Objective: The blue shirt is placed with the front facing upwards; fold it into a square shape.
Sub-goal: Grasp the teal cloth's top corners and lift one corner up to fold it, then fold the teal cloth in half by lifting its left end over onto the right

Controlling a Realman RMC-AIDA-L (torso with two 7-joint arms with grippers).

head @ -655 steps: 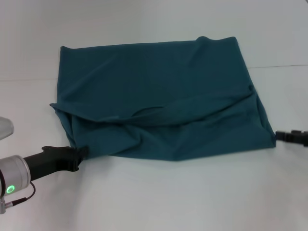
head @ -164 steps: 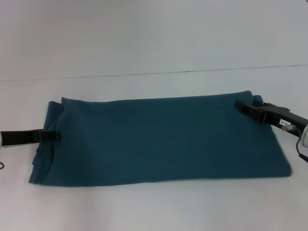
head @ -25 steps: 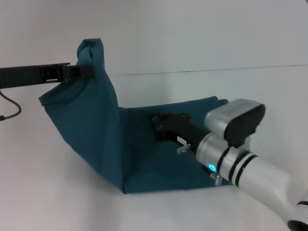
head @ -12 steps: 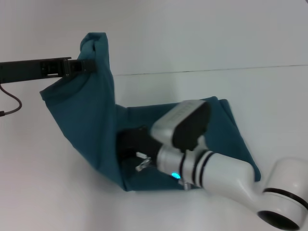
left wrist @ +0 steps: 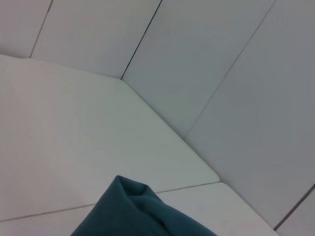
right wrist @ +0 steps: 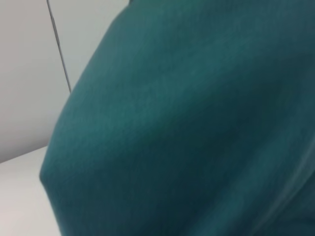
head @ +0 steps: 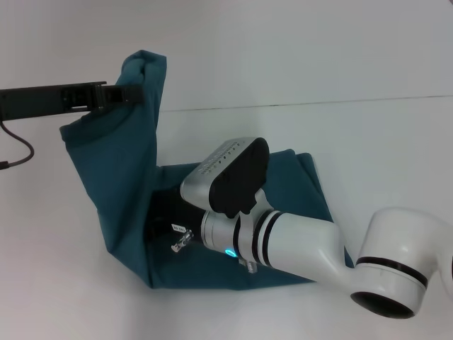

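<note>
The blue shirt (head: 117, 184) is a plain teal folded band on the white table (head: 396, 142). Its left end is lifted high into an upright flap. My left gripper (head: 124, 94) reaches in from the left at the flap's top and is shut on the bunched cloth there; the left wrist view shows that cloth tip (left wrist: 142, 211). My right arm (head: 297, 241) lies across the flat part of the shirt, and its black gripper (head: 161, 212) is pushed in at the foot of the flap. Teal cloth (right wrist: 187, 128) fills the right wrist view.
A seam line (head: 340, 103) crosses the white table behind the shirt. Bare table lies to the right and in front. A black cable (head: 18, 152) loops below my left arm at the left edge.
My right arm has swept left across the shirt, its gripper now at the flap's base. The flat part has bunched leftward. My left gripper carried the raised end slightly right.
</note>
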